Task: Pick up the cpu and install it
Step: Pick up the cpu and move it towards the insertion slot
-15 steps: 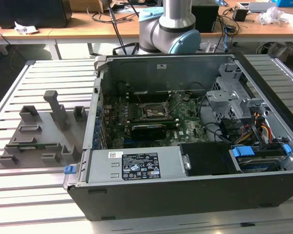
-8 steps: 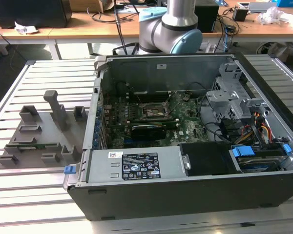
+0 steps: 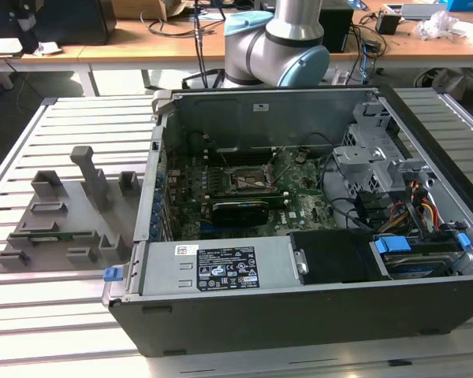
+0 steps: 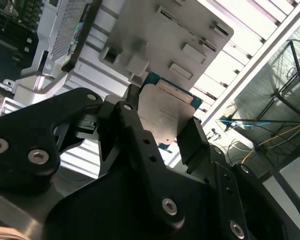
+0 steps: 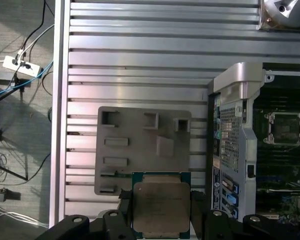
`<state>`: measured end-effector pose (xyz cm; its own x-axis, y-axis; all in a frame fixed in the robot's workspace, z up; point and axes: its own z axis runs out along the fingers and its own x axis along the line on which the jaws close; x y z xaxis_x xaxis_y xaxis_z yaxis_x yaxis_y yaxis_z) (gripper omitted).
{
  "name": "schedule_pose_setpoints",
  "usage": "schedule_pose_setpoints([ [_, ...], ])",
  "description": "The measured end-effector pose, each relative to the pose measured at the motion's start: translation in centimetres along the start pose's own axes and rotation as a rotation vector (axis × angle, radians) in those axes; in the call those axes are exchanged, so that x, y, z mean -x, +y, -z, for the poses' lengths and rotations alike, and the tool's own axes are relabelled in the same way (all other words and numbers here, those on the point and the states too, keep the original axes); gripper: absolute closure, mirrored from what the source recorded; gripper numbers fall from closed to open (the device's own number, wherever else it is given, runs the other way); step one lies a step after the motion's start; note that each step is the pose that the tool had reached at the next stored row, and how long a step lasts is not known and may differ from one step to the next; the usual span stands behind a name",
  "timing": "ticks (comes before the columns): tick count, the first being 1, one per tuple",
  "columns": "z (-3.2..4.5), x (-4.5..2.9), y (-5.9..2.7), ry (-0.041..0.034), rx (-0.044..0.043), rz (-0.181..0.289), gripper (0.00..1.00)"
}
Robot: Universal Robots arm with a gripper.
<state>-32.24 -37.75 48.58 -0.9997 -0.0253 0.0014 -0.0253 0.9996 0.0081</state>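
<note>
The cpu is a flat square chip with a silvery-grey top and a thin teal rim. My gripper is shut on it, one black finger on each side. In the second wrist view the cpu sits between the two fingers of the gripper. I hold it in the air above the slatted table, over the edge of the grey fixture plate. The metal-framed socket lies inside the open computer case, off to one side of the chip. In the exterior view the socket is near the middle of the motherboard.
The open computer case takes up the exterior view's middle and right. A long black card lies just in front of the socket. The grey fixture plate with its raised blocks sits on the slatted table at the exterior view's left. The arm's base stands behind the case.
</note>
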Motion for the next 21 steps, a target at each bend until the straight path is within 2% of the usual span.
schedule_pose_setpoints([
  [1,-0.12,0.39,-0.01,0.0011,-0.0007,0.0,0.45],
  [2,-0.31,1.31,-0.03,0.0066,-0.003,0.0,0.45],
  [6,-0.85,2.17,-0.06,0.0084,-0.008,0.0,0.45],
  [9,-1.44,2.96,-0.08,0.0089,-0.0161,0.002,0.45],
  [11,-1.92,3.6,-0.08,0.0093,-0.0247,0.011,0.45],
  [21,-2.36,6.54,-0.07,0.0095,-0.027,0.021,0.45],
])
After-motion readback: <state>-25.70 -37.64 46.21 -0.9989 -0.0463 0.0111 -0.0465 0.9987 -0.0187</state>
